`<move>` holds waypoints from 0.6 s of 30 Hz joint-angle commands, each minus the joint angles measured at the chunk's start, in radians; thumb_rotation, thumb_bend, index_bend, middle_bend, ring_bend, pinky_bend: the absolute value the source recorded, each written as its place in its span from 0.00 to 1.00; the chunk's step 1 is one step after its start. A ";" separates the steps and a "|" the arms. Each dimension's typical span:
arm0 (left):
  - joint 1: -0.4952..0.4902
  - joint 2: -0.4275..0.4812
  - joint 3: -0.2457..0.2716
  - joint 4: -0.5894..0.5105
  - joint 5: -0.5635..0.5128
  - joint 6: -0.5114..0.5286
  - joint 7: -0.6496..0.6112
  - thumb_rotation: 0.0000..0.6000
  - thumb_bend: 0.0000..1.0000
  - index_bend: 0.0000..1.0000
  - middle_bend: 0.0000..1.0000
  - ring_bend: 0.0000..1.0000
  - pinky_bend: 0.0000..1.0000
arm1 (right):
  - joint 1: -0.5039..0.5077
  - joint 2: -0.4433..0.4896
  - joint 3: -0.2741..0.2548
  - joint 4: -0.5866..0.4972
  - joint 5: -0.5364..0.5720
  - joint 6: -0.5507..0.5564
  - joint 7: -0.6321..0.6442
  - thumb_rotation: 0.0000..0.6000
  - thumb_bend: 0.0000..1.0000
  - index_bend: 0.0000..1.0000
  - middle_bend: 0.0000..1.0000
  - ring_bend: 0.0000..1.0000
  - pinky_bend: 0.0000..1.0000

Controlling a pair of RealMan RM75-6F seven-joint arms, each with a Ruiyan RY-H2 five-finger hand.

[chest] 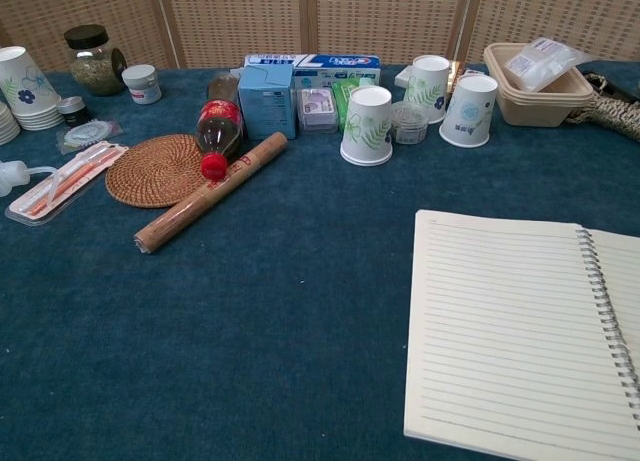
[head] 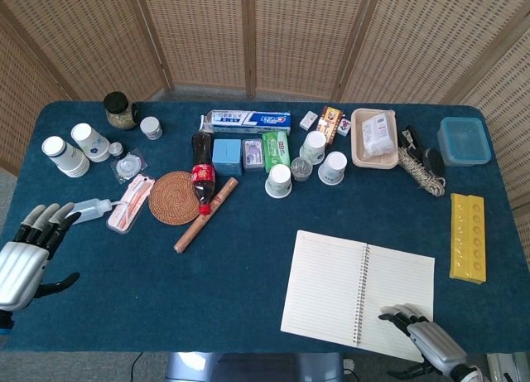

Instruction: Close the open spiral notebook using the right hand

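Note:
The spiral notebook (head: 356, 292) lies open and flat on the blue table near its front right edge, lined pages up, the wire spine (head: 362, 292) running down the middle. The chest view shows its left page (chest: 510, 336) and the spine at the frame's right. My right hand (head: 426, 342) is at the notebook's front right corner, fingertips resting on the lower edge of the right page, holding nothing. My left hand (head: 26, 258) hovers at the table's front left edge, fingers spread and empty. The chest view shows neither hand.
Paper cups (head: 279, 181), a cola bottle (head: 201, 173), a rolled brown tube (head: 205, 214) and a wicker coaster (head: 175, 197) lie behind and left of the notebook. A yellow tray (head: 468, 236) lies to its right. Boxes, jars and a rope coil line the back.

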 commanded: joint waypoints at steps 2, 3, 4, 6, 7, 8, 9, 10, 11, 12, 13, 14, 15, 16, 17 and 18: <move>0.003 -0.001 0.000 0.000 0.001 0.005 0.003 1.00 0.00 0.00 0.00 0.00 0.00 | -0.024 -0.012 0.007 0.026 -0.029 0.058 0.001 0.67 0.13 0.12 0.13 0.04 0.03; 0.004 -0.001 0.001 0.000 0.001 0.007 0.002 1.00 0.00 0.00 0.00 0.00 0.00 | -0.035 -0.020 0.011 0.040 -0.037 0.082 -0.002 0.67 0.13 0.11 0.12 0.05 0.04; 0.004 -0.001 0.001 0.000 0.001 0.008 0.000 1.00 0.00 0.00 0.00 0.00 0.00 | -0.041 -0.025 0.013 0.050 -0.041 0.095 -0.004 0.67 0.13 0.10 0.11 0.05 0.04; 0.005 0.000 0.001 0.000 0.000 0.009 -0.001 1.00 0.00 0.00 0.00 0.00 0.00 | -0.060 -0.042 0.020 0.083 -0.051 0.132 -0.015 0.67 0.15 0.08 0.10 0.05 0.04; 0.005 0.000 0.001 0.001 0.000 0.009 0.000 1.00 0.00 0.00 0.00 0.00 0.00 | -0.070 -0.051 0.023 0.101 -0.054 0.148 -0.021 0.67 0.15 0.07 0.10 0.05 0.04; 0.005 -0.001 0.002 0.000 0.002 0.009 0.000 1.00 0.00 0.00 0.00 0.00 0.00 | -0.087 -0.061 0.025 0.126 -0.054 0.170 -0.023 0.66 0.15 0.06 0.09 0.05 0.05; 0.005 -0.001 0.002 0.000 0.002 0.009 0.000 1.00 0.00 0.00 0.00 0.00 0.00 | -0.093 -0.067 0.025 0.136 -0.056 0.180 -0.021 0.66 0.16 0.06 0.09 0.05 0.05; 0.005 -0.001 0.002 0.000 0.003 0.009 0.000 1.00 0.00 0.00 0.00 0.00 0.00 | -0.102 -0.074 0.024 0.151 -0.057 0.191 -0.015 0.65 0.16 0.05 0.09 0.05 0.06; 0.005 -0.001 0.002 0.000 0.003 0.009 0.001 1.00 0.00 0.00 0.00 0.00 0.00 | -0.108 -0.078 0.023 0.161 -0.057 0.198 -0.012 0.65 0.16 0.05 0.09 0.05 0.06; 0.005 -0.002 0.002 0.000 0.003 0.009 0.003 1.00 0.00 0.00 0.00 0.00 0.00 | -0.118 -0.084 0.021 0.176 -0.059 0.209 -0.009 0.65 0.17 0.05 0.08 0.05 0.07; 0.004 -0.002 0.002 0.000 0.003 0.009 0.004 1.00 0.00 0.00 0.00 0.00 0.00 | -0.128 -0.090 0.020 0.193 -0.061 0.220 -0.007 0.65 0.17 0.05 0.08 0.05 0.07; 0.004 -0.003 0.002 0.000 0.003 0.008 0.004 1.00 0.00 0.00 0.00 0.00 0.00 | -0.135 -0.095 0.019 0.204 -0.062 0.229 -0.005 0.65 0.18 0.05 0.07 0.05 0.07; 0.004 -0.003 0.002 -0.001 0.003 0.008 0.005 1.00 0.00 0.00 0.00 0.00 0.00 | -0.146 -0.103 0.018 0.223 -0.063 0.241 -0.002 0.65 0.18 0.05 0.07 0.05 0.07; 0.003 -0.004 0.002 -0.001 0.003 0.007 0.006 1.00 0.00 0.00 0.00 0.00 0.00 | -0.156 -0.112 0.018 0.241 -0.064 0.254 0.002 0.65 0.18 0.05 0.06 0.05 0.07; 0.002 -0.004 0.001 -0.001 0.003 0.005 0.008 1.00 0.00 0.00 0.00 0.00 0.00 | -0.167 -0.121 0.019 0.262 -0.064 0.267 0.005 0.66 0.19 0.04 0.05 0.04 0.07; -0.002 -0.005 0.001 -0.001 0.006 0.001 0.013 1.00 0.00 0.00 0.00 0.00 0.00 | -0.187 -0.136 0.026 0.304 -0.061 0.295 -0.005 0.66 0.19 0.04 0.05 0.04 0.07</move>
